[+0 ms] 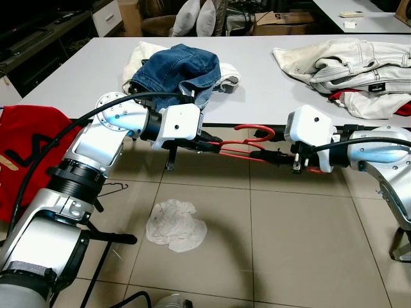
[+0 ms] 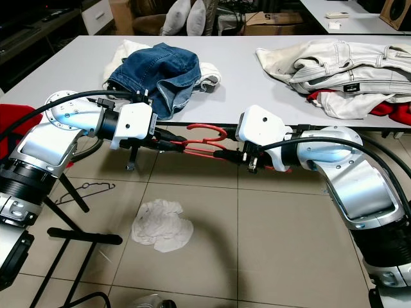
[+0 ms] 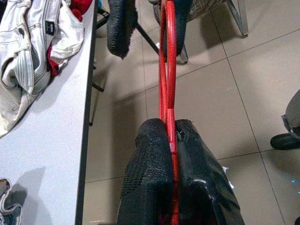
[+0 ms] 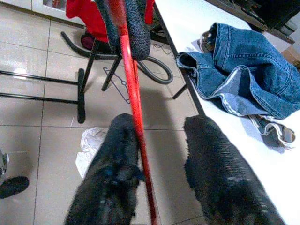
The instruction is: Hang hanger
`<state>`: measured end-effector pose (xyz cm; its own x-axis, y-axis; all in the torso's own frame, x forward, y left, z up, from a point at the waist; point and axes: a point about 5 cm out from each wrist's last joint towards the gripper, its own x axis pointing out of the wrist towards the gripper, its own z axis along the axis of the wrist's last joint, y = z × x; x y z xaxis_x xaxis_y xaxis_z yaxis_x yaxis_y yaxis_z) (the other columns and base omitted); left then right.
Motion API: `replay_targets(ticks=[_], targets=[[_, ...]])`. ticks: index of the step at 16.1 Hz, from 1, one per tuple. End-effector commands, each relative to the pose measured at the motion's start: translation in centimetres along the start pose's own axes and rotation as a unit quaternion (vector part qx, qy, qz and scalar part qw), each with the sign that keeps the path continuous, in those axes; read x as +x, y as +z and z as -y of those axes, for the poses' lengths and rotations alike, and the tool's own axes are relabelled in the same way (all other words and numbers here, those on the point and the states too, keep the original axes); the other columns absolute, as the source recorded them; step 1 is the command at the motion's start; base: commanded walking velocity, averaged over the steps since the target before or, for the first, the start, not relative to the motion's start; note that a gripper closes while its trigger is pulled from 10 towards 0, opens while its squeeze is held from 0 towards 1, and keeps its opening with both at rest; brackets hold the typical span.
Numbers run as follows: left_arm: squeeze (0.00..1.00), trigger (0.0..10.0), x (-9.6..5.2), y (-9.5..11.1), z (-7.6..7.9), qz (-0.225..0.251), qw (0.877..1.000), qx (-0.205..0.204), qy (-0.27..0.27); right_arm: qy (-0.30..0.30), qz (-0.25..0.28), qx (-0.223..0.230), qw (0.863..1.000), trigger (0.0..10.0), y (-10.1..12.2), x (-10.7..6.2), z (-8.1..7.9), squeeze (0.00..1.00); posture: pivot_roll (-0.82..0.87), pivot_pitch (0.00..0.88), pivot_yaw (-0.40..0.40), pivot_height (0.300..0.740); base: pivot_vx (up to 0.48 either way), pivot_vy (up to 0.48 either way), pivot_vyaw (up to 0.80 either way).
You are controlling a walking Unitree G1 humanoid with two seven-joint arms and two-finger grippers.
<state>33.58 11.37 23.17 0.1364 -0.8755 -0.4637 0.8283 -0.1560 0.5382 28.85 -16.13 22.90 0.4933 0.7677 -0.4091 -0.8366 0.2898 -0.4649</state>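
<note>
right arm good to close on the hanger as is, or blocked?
Probably yes. The right gripper is open with the red hanger already between its jaws, nothing between them. The left gripper holds the other end.

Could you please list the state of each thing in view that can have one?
Red hanger: held level between both arms in front of the table edge, not hung.
Left pincer: shut on the hanger.
Right pincer: open, hanger against one finger.
Jeans: crumpled on the table.
White jacket: heaped on the table.
White cloth: crumpled on the floor.
Black wire hanger: lying on the floor.
</note>
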Motion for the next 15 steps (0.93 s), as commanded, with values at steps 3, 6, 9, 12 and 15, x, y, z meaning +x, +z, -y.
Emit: replay_targets(ticks=[3, 6, 9, 12, 15], targets=[[0.00, 0.0, -0.3, 0.8, -0.6, -0.004, 1.000, 0.022, 0.004, 0.001, -0.001, -0.009, 1.000, 0.0, 0.3, 0.1, 0.1, 0.00, -0.10, 0.000, 0.079, 0.740, 0.000, 0.000, 0.00], [0.00, 0.0, -0.3, 0.8, -0.6, -0.004, 1.000, 0.022, 0.004, 0.001, -0.001, -0.009, 1.000, 0.0, 0.3, 0.1, 0.1, 0.00, -0.10, 0.000, 0.079, 0.740, 0.000, 0.000, 0.00], [0.00, 0.0, -0.2, 0.9, -0.6, -0.004, 1.000, 0.024, 0.005, 0.001, -0.003, -0.007, 1.000, 0.0, 0.2, 0.3, 0.2, 0.00, -0.10, 0.000, 0.079, 0.740, 0.000, 0.000, 0.00], [0.00, 0.0, 0.1, 2.2, -1.3, 0.001, 0.997, 0.073, 0.006, 0.057, -0.025, 0.029, 0.998, 10.0, -0.9, 0.9, 0.2, 0.00, -0.09, 0.000, 0.077, 0.740, 0.000, 0.000, 0.00], [0.00, 0.0, 0.0, 1.9, -1.1, -0.003, 0.998, 0.068, 0.007, 0.065, -0.026, 0.045, 0.997, 10.0, -1.1, 0.8, 0.1, 1.00, -0.09, 0.000, 0.073, 0.740, 0.000, 0.000, 0.00]])
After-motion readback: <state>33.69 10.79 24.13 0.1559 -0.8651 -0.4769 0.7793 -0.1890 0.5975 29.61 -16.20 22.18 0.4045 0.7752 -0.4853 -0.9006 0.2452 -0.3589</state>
